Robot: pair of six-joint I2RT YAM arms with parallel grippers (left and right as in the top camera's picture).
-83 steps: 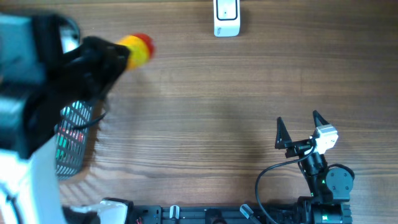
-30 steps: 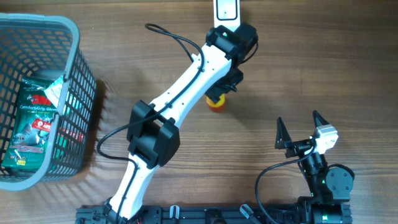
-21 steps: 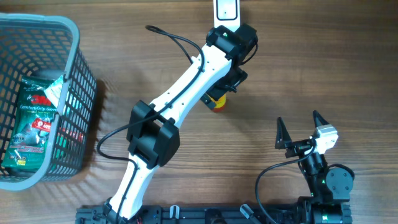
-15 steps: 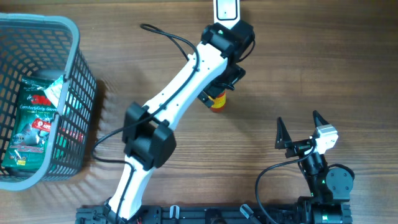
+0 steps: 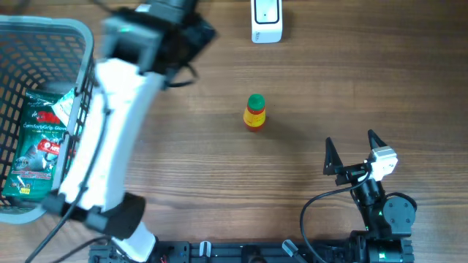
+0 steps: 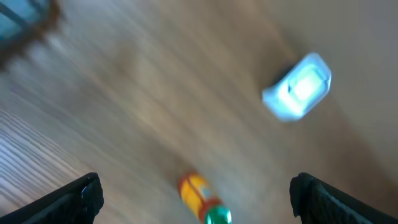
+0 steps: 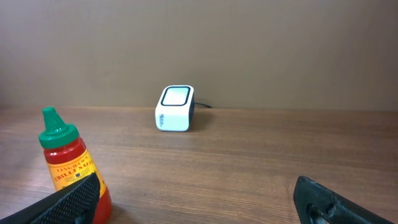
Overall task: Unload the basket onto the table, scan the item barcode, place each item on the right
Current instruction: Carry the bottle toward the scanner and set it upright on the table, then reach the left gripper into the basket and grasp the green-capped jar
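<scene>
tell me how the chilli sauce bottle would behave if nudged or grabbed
The chilli sauce bottle stands upright, tall and slim, so a push near its green cap would probably tip it. Its body looks round, so once down it may roll.

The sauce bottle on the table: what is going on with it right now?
Nobody holds the sauce bottle. It stands upright alone on the table, apart from the white scanner. The left gripper is off it, jaws open and empty. The right gripper sits open at the side.
</scene>
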